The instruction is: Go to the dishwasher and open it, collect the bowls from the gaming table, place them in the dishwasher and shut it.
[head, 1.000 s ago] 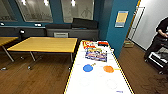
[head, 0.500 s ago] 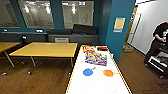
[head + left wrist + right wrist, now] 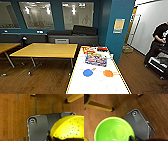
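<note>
Teal walls and pale windows back the room, above a brown wood floor point(image 3: 45, 80). At left stands a wooden-topped table point(image 3: 47, 50); just right of it runs the gaming table point(image 3: 98, 83) — a long white counter with a yellow rim. On it lie colourful boxes point(image 3: 96, 58) at the far end, then a blue disc point(image 3: 87, 72) and an orange disc point(image 3: 108, 73), side by side, apart. Farther right a person point(image 3: 158, 42) stands (partly cut off). A yellow bowl point(image 3: 68, 127) looms by the left hand and a green bowl point(image 3: 114, 129) by the right hand — whether either hand grips, I cannot tell.
</note>
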Controlling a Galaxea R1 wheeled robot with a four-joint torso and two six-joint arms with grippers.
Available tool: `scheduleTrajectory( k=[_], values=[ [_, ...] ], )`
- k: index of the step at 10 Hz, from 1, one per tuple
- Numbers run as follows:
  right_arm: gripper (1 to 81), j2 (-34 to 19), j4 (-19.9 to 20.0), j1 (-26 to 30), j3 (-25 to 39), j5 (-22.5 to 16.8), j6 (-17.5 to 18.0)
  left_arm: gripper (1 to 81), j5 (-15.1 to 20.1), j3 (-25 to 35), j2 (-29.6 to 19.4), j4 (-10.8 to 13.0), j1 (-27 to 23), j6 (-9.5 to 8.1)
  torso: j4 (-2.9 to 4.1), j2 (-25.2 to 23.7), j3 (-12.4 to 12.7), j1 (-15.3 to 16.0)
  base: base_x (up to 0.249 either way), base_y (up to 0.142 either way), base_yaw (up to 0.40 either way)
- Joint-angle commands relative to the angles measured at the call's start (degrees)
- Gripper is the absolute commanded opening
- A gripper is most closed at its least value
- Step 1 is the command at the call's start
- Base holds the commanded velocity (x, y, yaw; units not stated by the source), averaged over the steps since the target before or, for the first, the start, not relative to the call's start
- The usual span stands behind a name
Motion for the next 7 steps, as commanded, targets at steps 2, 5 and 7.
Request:
scheduleTrajectory(
  k=[2, 5, 7],
  values=[
    [1.0, -1.1, -0.9, 3.1, -1.2, -3.2, -0.2, 1.0, 2.3, -5.8, 4.0, -0.2, -2.2, -0.24, 0.0, 0.0, 0.0, 0.0, 0.0, 0.0, 0.0],
    [1.0, -1.2, -0.9, 3.0, -1.6, -3.1, -0.2, 1.0, 2.3, -8.9, 7.2, -0.2, -1.6, -0.42, 0.0, 0.0, 0.0, 0.0, 0.0, 0.0, 0.0],
    [1.0, -1.2, -0.8, 3.0, -1.9, -3.2, -0.2, 1.0, 2.6, -8.5, 7.7, -0.4, -0.5, -0.33, 0.0, 0.0, 0.0, 0.0, 0.0, 0.0, 0.0]
  ],
)
